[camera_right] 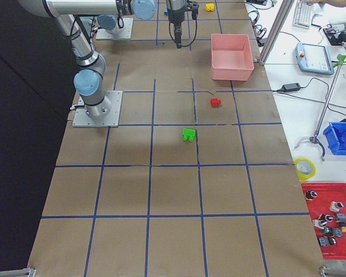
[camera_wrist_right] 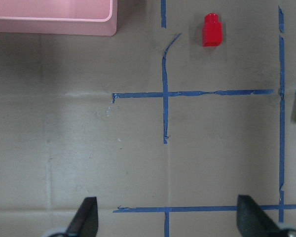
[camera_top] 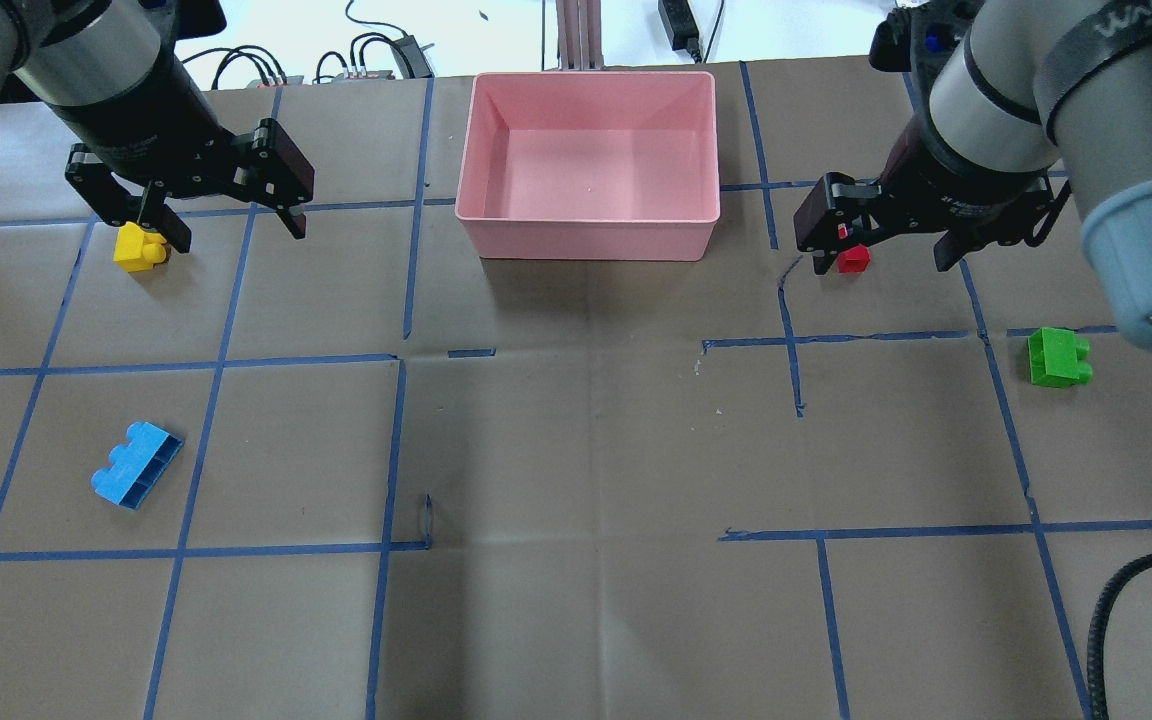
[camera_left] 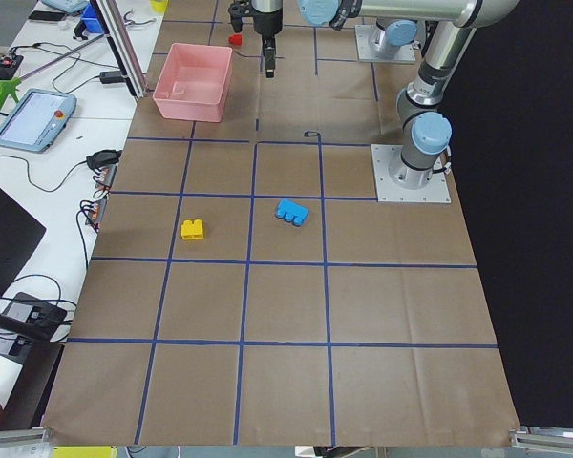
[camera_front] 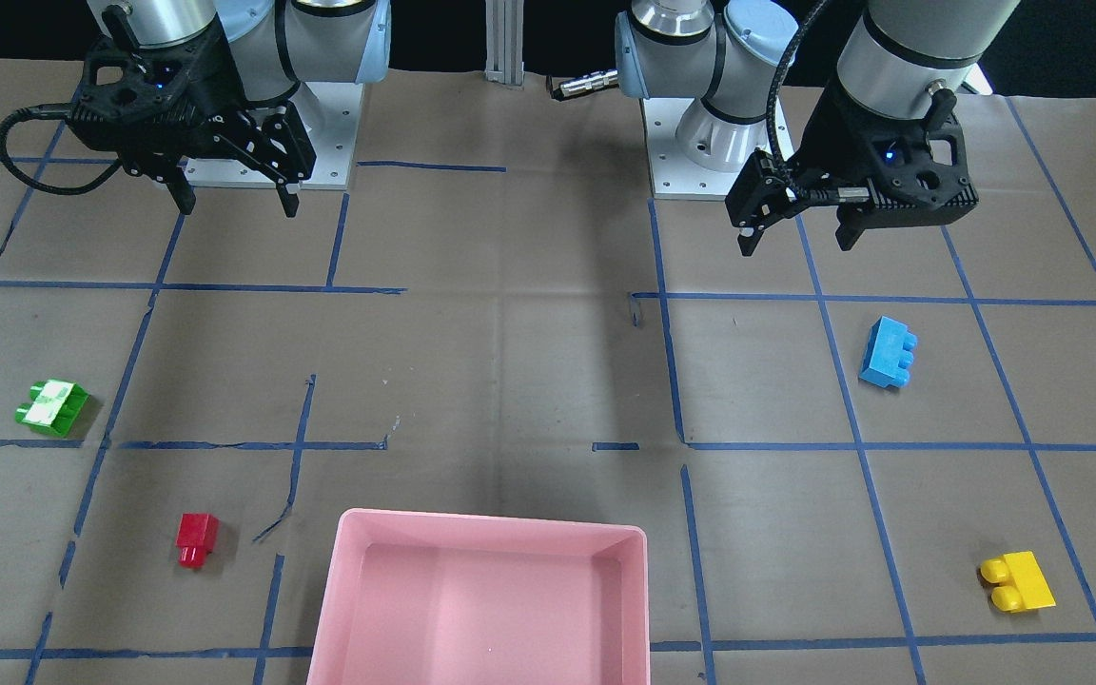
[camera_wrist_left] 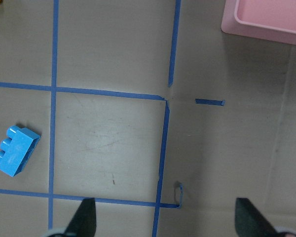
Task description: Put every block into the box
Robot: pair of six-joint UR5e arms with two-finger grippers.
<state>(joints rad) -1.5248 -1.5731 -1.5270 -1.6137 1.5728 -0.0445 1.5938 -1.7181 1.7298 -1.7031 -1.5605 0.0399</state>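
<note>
The pink box [camera_front: 491,520] stands empty at the middle of the table's far side [camera_top: 586,238]. The blue block [camera_front: 888,352] and the yellow block [camera_front: 1014,581] lie on my left side. The green block [camera_front: 53,407] and the red block [camera_front: 196,539] lie on my right side. My left gripper [camera_front: 795,245] is open and empty, high over the table; its wrist view shows the blue block [camera_wrist_left: 16,150] at lower left. My right gripper [camera_front: 239,209] is open and empty, also high; its wrist view shows the red block [camera_wrist_right: 211,30] far ahead.
Blue tape lines divide the brown paper table cover. The two arm bases [camera_front: 263,143] [camera_front: 700,143] stand at the robot's edge. A desk with a tablet [camera_left: 33,116] and cables runs along the far side beyond the box.
</note>
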